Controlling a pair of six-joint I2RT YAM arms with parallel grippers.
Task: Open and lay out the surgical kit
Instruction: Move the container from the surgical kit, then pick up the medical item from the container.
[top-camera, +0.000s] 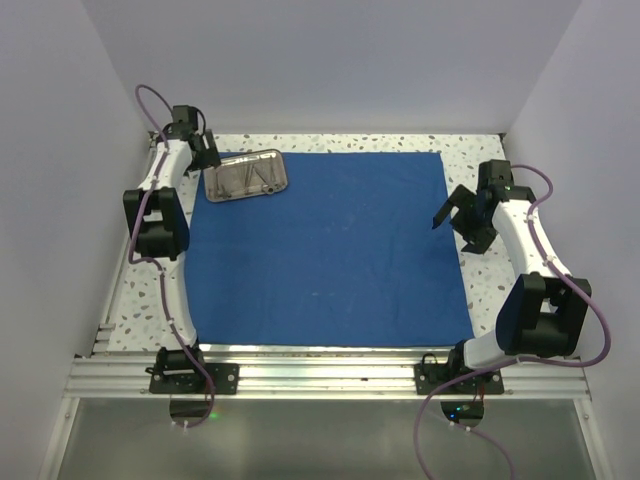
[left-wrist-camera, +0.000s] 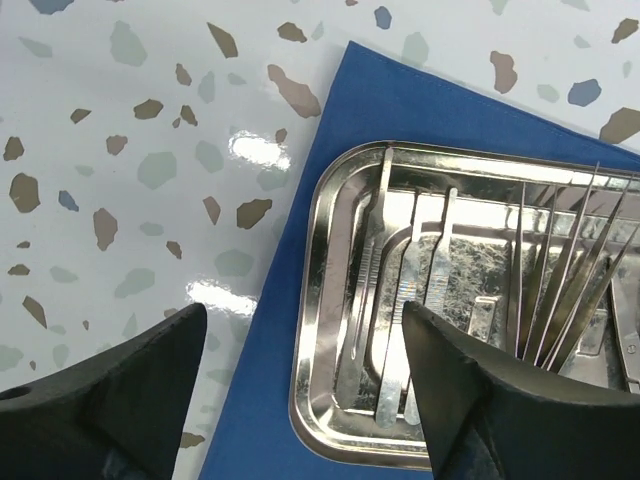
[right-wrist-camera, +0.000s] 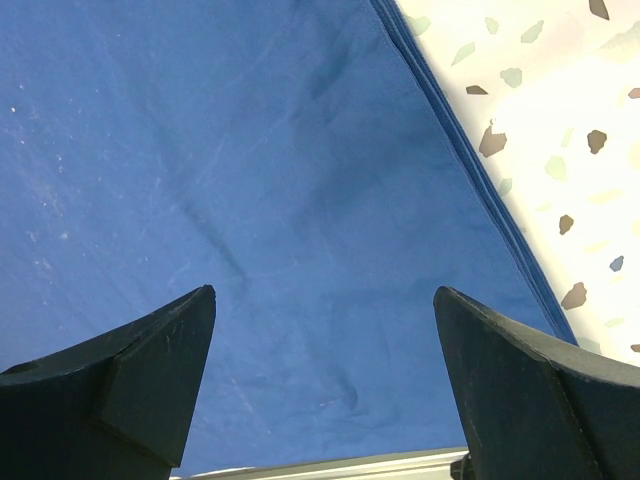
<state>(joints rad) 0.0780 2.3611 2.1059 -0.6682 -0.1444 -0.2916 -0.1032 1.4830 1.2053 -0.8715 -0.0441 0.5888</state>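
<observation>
The royal-blue cloth (top-camera: 330, 250) lies spread flat as a large sheet over the table. The shiny steel tray (top-camera: 247, 176) sits on its far left corner, with thin silver tweezers (left-wrist-camera: 385, 260) and other slim instruments (left-wrist-camera: 565, 280) inside; I cannot make out ring-handled scissors. My left gripper (top-camera: 205, 150) hovers open and empty just above the tray's left end (left-wrist-camera: 305, 320). My right gripper (top-camera: 455, 210) is open and empty above the cloth's right edge (right-wrist-camera: 320, 300), with bare cloth (right-wrist-camera: 250, 150) beneath it.
The speckled white tabletop (top-camera: 140, 300) shows around the cloth on the left, back and right (right-wrist-camera: 560, 120). White walls close in on three sides. A metal rail (top-camera: 320, 365) carrying the arm bases runs along the near edge.
</observation>
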